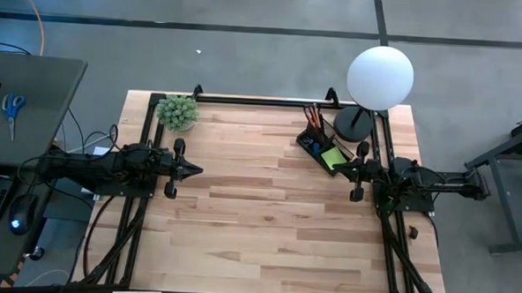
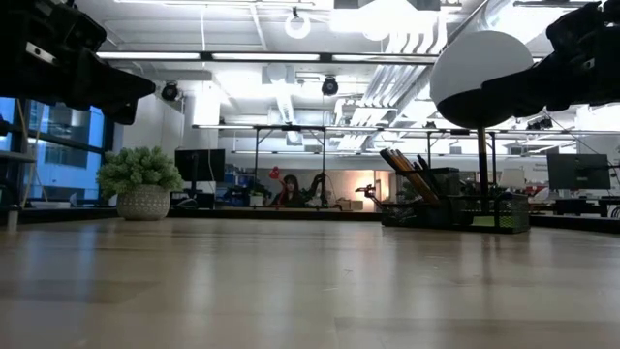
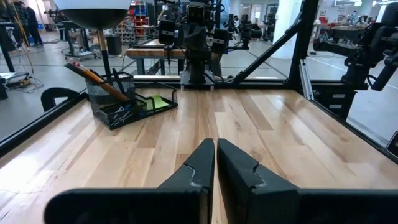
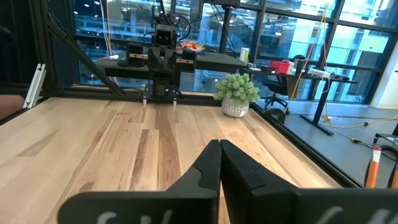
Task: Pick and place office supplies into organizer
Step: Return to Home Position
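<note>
Organizer (image 1: pixel 318 142) with pencils (image 1: pixel 312 114) and a green note pad (image 1: pixel 334 157), beside the lamp base (image 1: pixel 354 124), table's (image 1: pixel 266 226) right side. Left gripper (image 1: pixel 198 169) and right gripper (image 1: pixel 339 168) facing across, fingers together, empty.

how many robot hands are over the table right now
2. The left hand is shut over the table's left side; the right hand is shut over its right side, next to the organizer. None seem hidden.
</note>
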